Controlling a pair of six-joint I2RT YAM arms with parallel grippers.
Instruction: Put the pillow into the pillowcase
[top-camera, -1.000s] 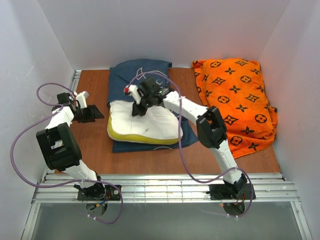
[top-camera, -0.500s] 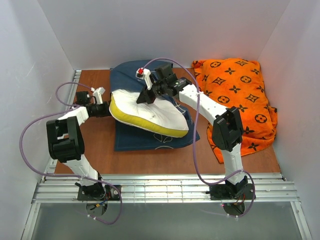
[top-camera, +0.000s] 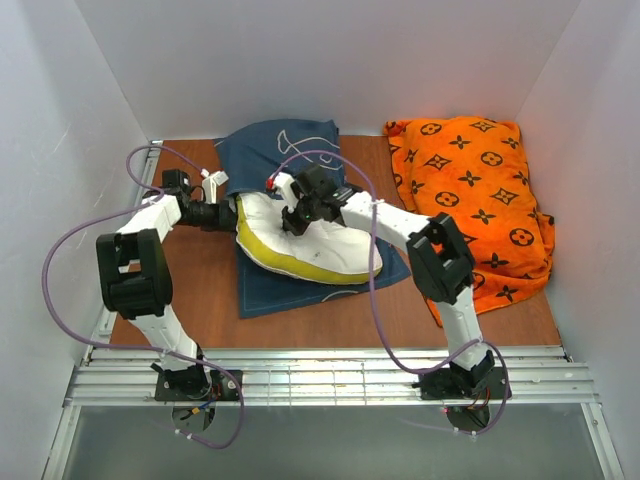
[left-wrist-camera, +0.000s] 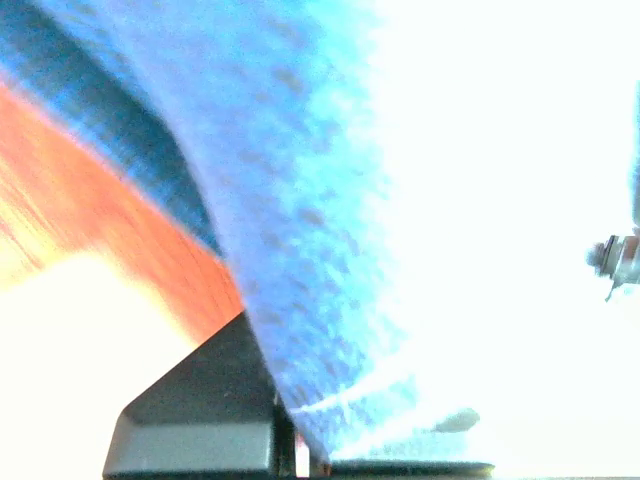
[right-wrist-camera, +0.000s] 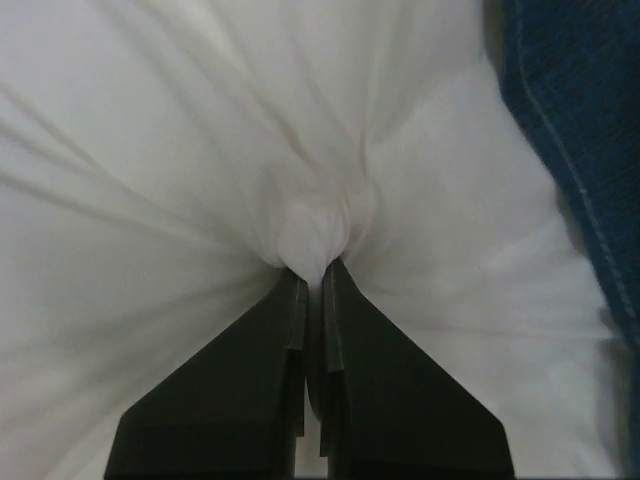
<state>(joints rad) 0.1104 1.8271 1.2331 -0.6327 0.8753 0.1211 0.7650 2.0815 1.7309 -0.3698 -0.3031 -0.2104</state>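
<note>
The white pillow (top-camera: 320, 250) with its yellow edge band lies tilted on the navy pillowcase (top-camera: 275, 148) at the middle back of the table. My right gripper (top-camera: 295, 220) is over the pillow's upper left part, shut on a pinched fold of its white cover. The right wrist view shows that fold of the pillow (right-wrist-camera: 150, 150) bunched at the right gripper (right-wrist-camera: 315, 272), with the pillowcase (right-wrist-camera: 585, 120) at the right. My left gripper (top-camera: 226, 213) is at the pillowcase's left edge beside the pillow, shut on it. In the left wrist view the pillowcase (left-wrist-camera: 300, 200) runs down into the left gripper (left-wrist-camera: 300, 445).
An orange cushion (top-camera: 475, 200) with a dark monogram pattern lies at the back right, against the wall. White walls enclose the brown table (top-camera: 190, 290) on three sides. A metal rail (top-camera: 330, 375) runs along the near edge.
The pillow, lifted half a second ago, has come down with the right gripper. The left gripper has moved in to the pillowcase's left edge and shut on it.
</note>
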